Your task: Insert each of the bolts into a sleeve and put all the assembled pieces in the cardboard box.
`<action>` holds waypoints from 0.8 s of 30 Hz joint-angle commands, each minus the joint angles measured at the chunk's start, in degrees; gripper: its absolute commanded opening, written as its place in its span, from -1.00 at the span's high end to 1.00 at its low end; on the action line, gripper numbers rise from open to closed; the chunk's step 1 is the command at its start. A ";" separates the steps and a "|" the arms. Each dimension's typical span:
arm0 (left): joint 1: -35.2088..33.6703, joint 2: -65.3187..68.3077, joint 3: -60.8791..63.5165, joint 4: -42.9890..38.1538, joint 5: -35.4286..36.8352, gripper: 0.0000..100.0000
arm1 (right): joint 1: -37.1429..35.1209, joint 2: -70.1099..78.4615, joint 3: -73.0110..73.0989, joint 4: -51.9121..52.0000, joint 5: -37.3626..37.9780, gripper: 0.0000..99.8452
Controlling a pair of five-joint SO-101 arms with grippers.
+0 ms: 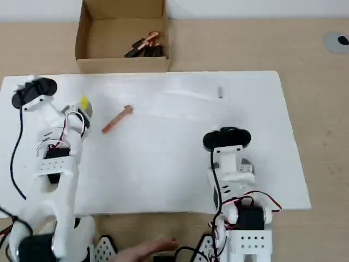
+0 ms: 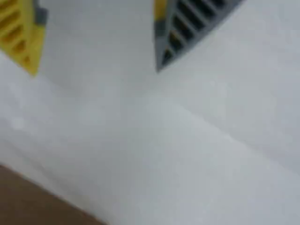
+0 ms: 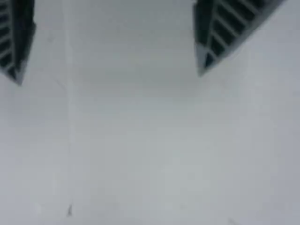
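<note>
A copper-coloured bolt [image 1: 116,120] lies slanted on the white sheet [image 1: 163,164], just right of my left gripper [image 1: 82,107]. That gripper [image 2: 93,70] is open over bare sheet, its yellow fingertip [image 2: 26,40] and grey fingertip [image 2: 180,35] set wide apart with nothing between them. My right arm [image 1: 226,139] stands over the sheet's right half. Its gripper [image 3: 108,77] is open above bare white surface, holding nothing. The cardboard box [image 1: 84,38] at the back holds black sleeves with copper bolts [image 1: 144,45] in its right corner.
A small grey piece [image 1: 220,91] lies on the sheet near its far edge, right of centre. The wooden table [image 1: 316,109] surrounds the sheet. A grey disc [image 1: 337,41] sits at the far right.
</note>
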 commanded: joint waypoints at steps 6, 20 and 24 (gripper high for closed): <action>-1.85 8.22 -6.86 -2.81 0.18 0.65 | -0.92 -6.90 -0.13 0.26 0.62 0.44; -1.32 8.75 -7.30 -2.81 0.18 0.65 | -0.92 -6.90 -0.13 0.26 0.62 0.44; -1.32 8.84 -7.30 -2.81 0.18 0.65 | -0.92 -6.90 -0.13 0.26 0.62 0.44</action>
